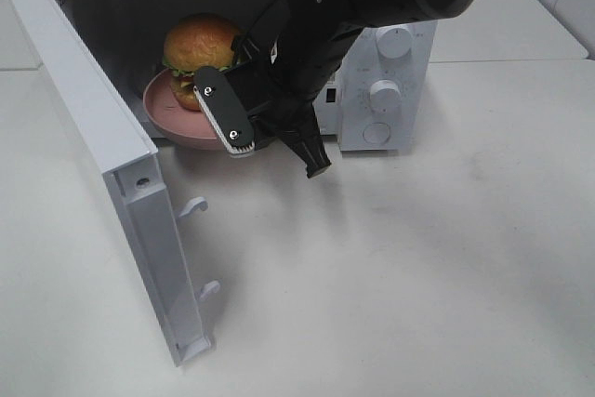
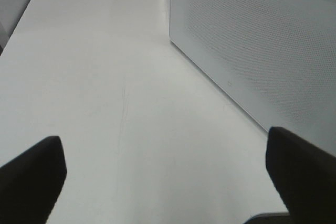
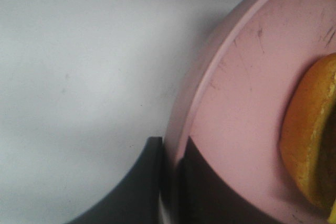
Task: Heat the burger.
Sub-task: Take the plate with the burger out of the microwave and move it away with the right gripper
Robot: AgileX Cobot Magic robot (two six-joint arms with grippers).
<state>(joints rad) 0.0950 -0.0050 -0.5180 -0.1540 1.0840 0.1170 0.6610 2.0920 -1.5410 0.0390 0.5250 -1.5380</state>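
Pink round plate under our glossy domed burger is pinched at its rim by the right gripper; a careless release inside the white microwave could tip it.

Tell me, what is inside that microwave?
A burger on a pink plate, the right pincer clamped on the plate's rim. The arm hides the microwave's right interior.

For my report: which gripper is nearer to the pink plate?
Right. The right gripper is shut on the pink plate's rim; the left gripper hangs open over the table beside the microwave.
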